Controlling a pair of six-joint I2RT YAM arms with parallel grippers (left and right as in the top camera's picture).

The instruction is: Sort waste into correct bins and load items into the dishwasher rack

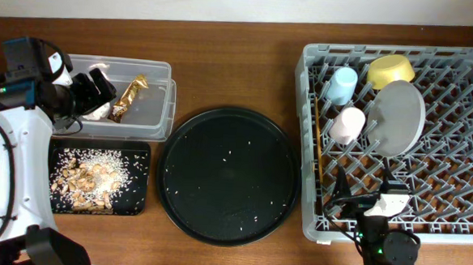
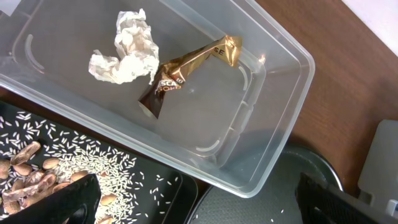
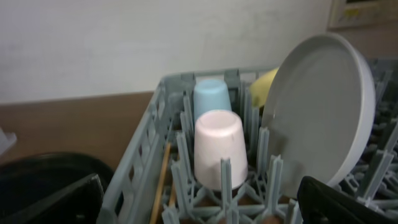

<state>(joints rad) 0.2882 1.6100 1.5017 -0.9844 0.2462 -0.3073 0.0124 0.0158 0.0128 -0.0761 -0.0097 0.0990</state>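
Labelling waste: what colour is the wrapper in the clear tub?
Gold-brown; the wrapper shows best in the left wrist view.

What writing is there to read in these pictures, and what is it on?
"SE": light letters near the upper end of the foil wrapper, which lies in the clear tub.
"SCA": part of a word lower on the same wrapper; the rest is twisted out of sight.
The framed notice on the wall, in the right wrist view: too blurred to read.
Nothing else shows text.

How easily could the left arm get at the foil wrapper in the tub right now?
Probably yes: its open tool hangs right over the tub, and the wrapper lies uncovered beside the tissue.
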